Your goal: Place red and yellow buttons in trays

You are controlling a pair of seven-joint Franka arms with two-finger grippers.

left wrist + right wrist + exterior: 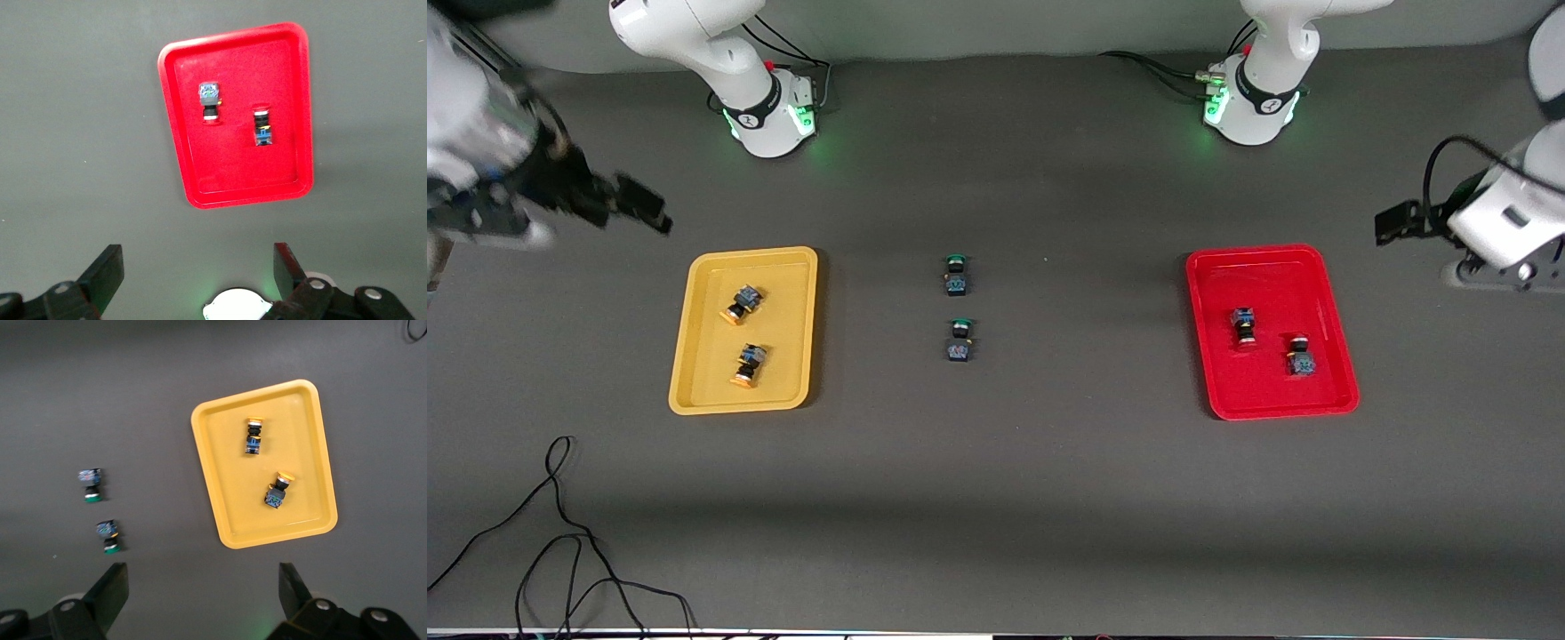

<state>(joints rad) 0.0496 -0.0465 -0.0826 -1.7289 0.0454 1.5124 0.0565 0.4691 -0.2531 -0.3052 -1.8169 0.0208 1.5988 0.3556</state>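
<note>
Loose black cable (560, 533) is seen lower left on bench (996, 480) | yellow buttons (745, 302) in yellow tray (694, 356), red buttons (1243, 324) in red tray (1316, 267) | left tool (193, 277) held open above bench at right edge | right tool (203, 593) held open at upper left

Right gripper (640, 206) shows blurred; the left arm (1507, 213) is cut by the edge.
</note>
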